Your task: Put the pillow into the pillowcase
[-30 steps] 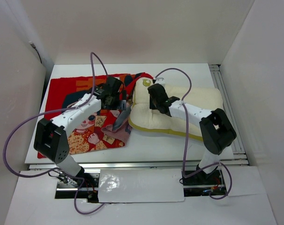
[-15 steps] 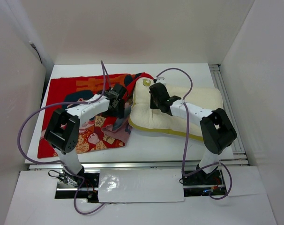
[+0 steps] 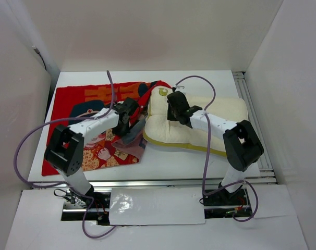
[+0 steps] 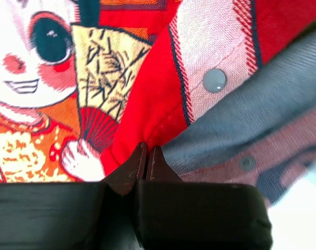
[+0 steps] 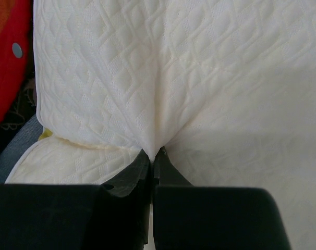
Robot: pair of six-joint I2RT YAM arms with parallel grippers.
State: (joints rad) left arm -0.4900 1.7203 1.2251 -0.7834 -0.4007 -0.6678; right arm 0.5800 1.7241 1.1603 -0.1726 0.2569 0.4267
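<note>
Your left arm (image 3: 93,123) hides part of the pillowcase (image 3: 74,96) mouth from above; the pillow (image 5: 199,78) overruns the right wrist view.

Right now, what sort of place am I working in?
Probably a lab test booth, not a bedroom: plain white panels box in a white table, and purple cables trail loose from the left arm and right arm.

White table (image 3: 173,160), red pillowcase (image 3: 69,101) flat at left, cream pillow (image 3: 226,112) at right
</note>
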